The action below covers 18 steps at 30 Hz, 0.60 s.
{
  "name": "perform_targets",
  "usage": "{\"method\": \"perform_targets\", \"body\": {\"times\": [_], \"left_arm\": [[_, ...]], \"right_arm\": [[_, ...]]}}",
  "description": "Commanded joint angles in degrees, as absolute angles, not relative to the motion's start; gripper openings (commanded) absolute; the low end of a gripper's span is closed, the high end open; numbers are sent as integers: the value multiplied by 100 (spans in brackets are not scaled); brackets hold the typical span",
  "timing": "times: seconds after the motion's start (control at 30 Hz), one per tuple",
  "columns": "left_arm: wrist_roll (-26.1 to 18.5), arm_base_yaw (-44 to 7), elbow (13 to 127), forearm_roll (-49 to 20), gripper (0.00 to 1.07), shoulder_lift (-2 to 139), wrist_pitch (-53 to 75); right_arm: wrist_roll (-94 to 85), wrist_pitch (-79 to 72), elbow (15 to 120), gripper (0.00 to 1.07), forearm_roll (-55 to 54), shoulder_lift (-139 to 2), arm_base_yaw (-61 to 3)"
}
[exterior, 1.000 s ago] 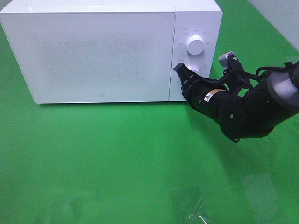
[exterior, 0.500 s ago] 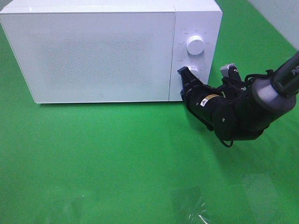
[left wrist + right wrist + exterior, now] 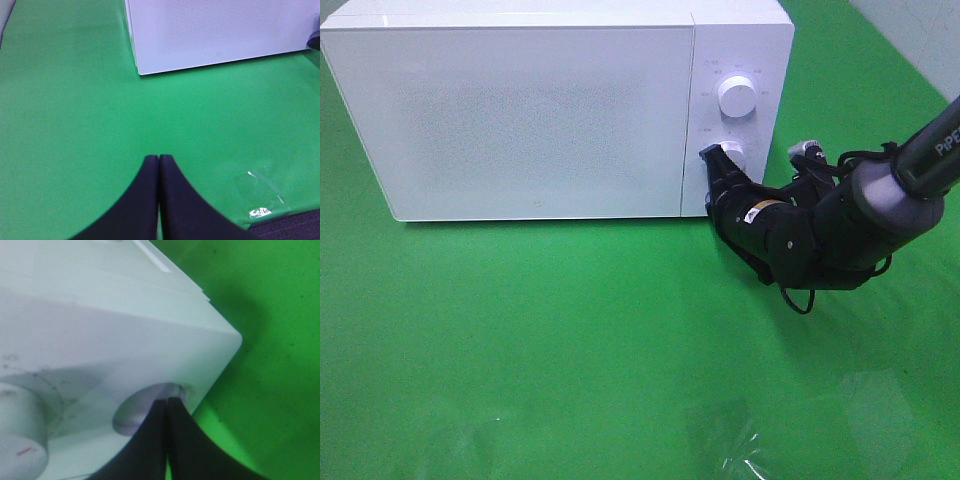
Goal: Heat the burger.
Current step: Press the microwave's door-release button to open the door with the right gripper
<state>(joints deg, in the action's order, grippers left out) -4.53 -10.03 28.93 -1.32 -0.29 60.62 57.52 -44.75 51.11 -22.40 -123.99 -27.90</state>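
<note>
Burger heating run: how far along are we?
Done, by the look: microwave door is closed; the burger is out of view, so I can't confirm it's inside. In hand: right gripper, shut, tips against the lower knob. To do: likely turning that knob to start heating. Left gripper is shut, idle over the green mat.

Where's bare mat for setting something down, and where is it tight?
Bare green mat spans the whole front of the closed microwave, up to the right arm. It is tight at the lower knob, where the shut right gripper sits. Clear film lies at the near edge, and the left gripper hovers shut.
</note>
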Motion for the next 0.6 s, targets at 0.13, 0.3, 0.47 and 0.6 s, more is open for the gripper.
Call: {"method": "perform_targets", "body": {"times": [0.13,0.3,0.47,0.6], "left_arm": [[-447,-991,2882,-143,0,-149,5976],[-447,-991,2882,-143,0,-149,5976],[-447,-991,2882,-143,0,-149,5976],[-447,-991,2882,-143,0,-149,5976]], "right_arm": [[5667,-5867,5810,0,-2011,-12342,-2676],[5672,-6125,5798,0,-2011,-12342,-2676],[5672,-5758,5546,0,-1891,-12342,-2676],[5695,-5747,5369,0,-1702,-12342,-2681]]}}
